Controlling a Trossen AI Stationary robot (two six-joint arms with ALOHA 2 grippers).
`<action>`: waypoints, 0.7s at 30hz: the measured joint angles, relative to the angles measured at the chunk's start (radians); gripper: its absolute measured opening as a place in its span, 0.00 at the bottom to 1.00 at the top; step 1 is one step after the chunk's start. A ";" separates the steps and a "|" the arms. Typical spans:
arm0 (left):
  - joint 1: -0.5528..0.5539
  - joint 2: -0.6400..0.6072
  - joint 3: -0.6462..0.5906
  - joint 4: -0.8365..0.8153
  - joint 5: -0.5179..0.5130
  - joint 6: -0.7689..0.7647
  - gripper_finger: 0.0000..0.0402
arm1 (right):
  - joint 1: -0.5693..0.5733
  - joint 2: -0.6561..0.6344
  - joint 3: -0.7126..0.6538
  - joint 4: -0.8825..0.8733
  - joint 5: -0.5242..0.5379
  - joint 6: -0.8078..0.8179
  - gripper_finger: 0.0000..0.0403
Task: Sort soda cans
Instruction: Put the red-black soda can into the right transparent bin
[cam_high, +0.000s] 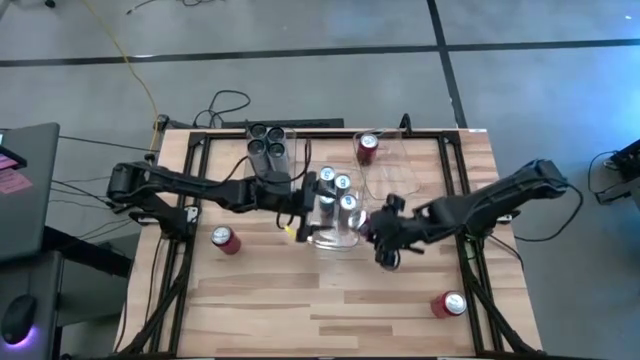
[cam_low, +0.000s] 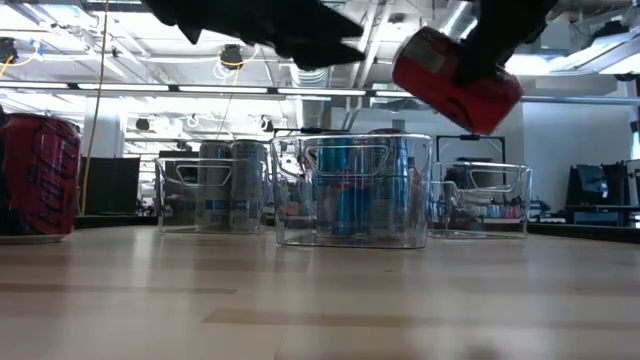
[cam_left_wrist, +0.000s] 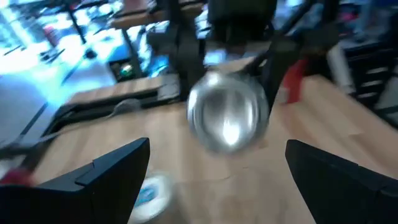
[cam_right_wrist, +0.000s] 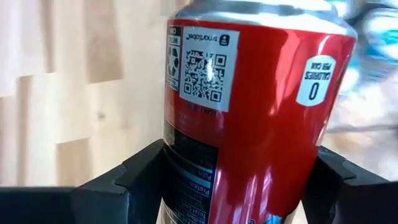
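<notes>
High cam sits overhead, straight down, whole table in frame. Low cam sits at tabletop height, level across the wood into the room, bins mid-distance. Left wrist cam looks forward between its own fingers at the table, close. Right wrist cam is nearly against a red can. Low cam shares that can at 1 o'clock.

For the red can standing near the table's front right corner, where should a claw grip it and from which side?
Grip the red can across the middle of its round body, coming straight down from above. It stands upright, clear of the bins, so the curved wall is exposed while the silver end faces up.
</notes>
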 joint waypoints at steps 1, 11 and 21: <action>-0.013 0.000 0.000 0.008 0.011 0.006 0.93 | 0.011 0.018 0.000 0.023 -0.001 0.000 0.70; -0.130 0.051 0.001 0.048 0.018 0.036 0.93 | 0.059 0.129 0.000 0.219 -0.004 -0.009 0.70; -0.151 0.131 0.013 0.091 -0.013 -0.017 0.93 | 0.080 0.147 0.002 0.298 -0.013 -0.026 0.70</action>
